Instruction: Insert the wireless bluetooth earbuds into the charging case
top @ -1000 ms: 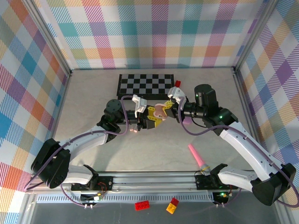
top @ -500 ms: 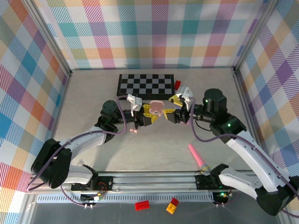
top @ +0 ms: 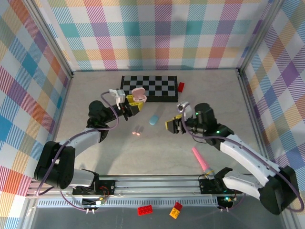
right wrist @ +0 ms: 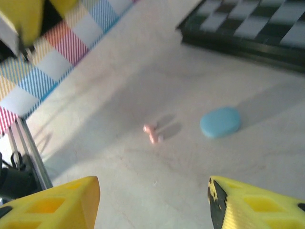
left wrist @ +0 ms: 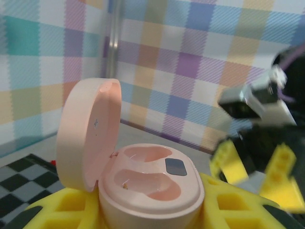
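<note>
Facing upward, the pink charging case is clamped between the left gripper's fingers, lid raised beside one finger. The earbuds are seen on the table ahead of the right gripper's widely parted fingers.

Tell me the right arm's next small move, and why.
Probably lower the open right gripper onto the pink earbuds lying loose on the table: the left gripper holds the pink case open, its wells empty.

Checkerboard mat, pink stick, red block
</note>
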